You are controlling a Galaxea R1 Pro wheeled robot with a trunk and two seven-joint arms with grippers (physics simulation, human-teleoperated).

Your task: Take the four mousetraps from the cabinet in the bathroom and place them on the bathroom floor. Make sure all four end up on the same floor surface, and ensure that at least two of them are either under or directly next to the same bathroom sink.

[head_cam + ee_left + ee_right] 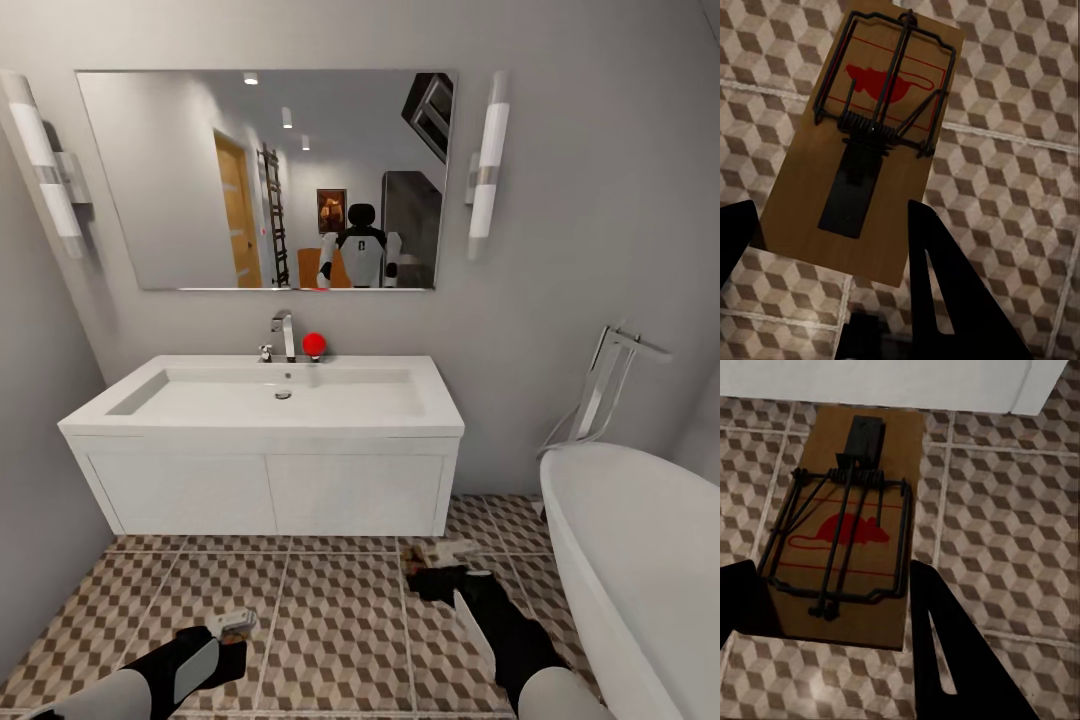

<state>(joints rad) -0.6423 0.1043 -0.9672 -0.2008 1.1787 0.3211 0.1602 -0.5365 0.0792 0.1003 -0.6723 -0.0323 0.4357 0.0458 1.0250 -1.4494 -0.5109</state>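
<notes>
Before the bathroom sink (265,398), both arms are reaching low over the bathroom floor (330,610). Left gripper (832,247) jaws are holding one mousetrap (862,142). Right gripper (832,607) jaws are gripping a second mousetrap (847,525) near the vanity's base.
</notes>
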